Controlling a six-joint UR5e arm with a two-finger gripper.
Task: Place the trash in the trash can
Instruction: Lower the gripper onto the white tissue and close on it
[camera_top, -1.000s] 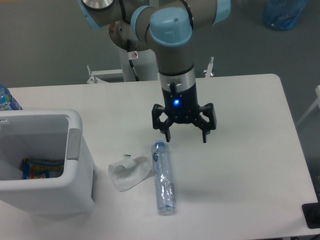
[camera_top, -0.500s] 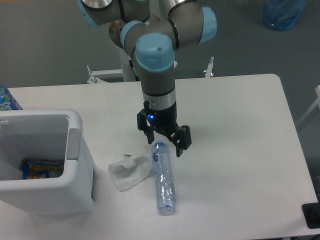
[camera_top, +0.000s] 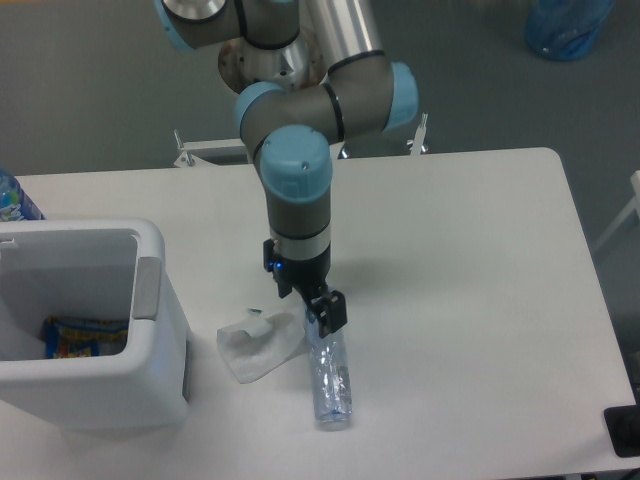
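On white table (camera_top: 480, 300), front centre: long crushed clear plastic bottle (camera_top: 329, 378), lying flat, just beside crumpled white wrapper (camera_top: 258, 343); boxy white plastic trash can (camera_top: 150, 330) at left edge. Black two-finger gripper (camera_top: 305, 304) low over bottle's far end, turned edge-on; spread wide open. Advice: straddle the bottle across its width, away from the wrapper, before closing.

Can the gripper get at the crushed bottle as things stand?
Probably yes: the gripper hangs right over the crushed bottle's upper end, nothing lies between, and the crumpled wrapper sits beside it.
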